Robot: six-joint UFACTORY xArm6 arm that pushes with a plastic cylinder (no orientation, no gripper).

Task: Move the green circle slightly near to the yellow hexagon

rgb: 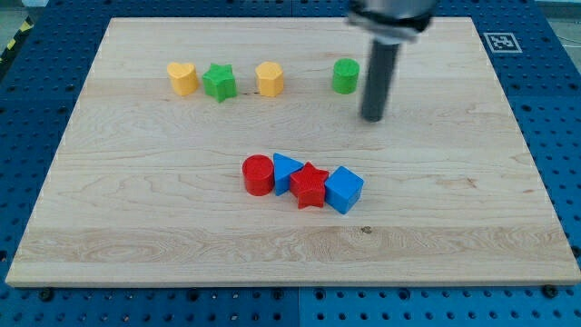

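Count on the wooden surface point(136, 209): eight blocks, two yellow, two green, two red, two blue.

Landmark: the yellow hexagon point(270, 79), in the upper row.
- Green circle point(345, 75): toward the view's right of the hexagon, same row, clearly apart from it, bare wood between them. It stands upright as a short round cylinder; being round, no facing direction or long axis can be made out.
- Green star point(219, 82): just to the view's left of the hexagon, a narrow gap between.
- Yellow heart point(182, 78): further to the view's left, just beside the star.
- Lower cluster, toward the view's bottom of the hexagon, well apart from it: red cylinder point(258, 174), blue triangle point(286, 170), red star point(310, 185), blue cube point(343, 190), packed in a line and apparently touching their neighbours.

My tip point(373, 118): end of a dark rod, no claw fitted, so no open or closed state to record. It sits just to the view's right of the green circle and slightly toward the view's bottom, on the side away from the hexagon. It does not touch the circle.

Nothing lies between the circle and the hexagon.
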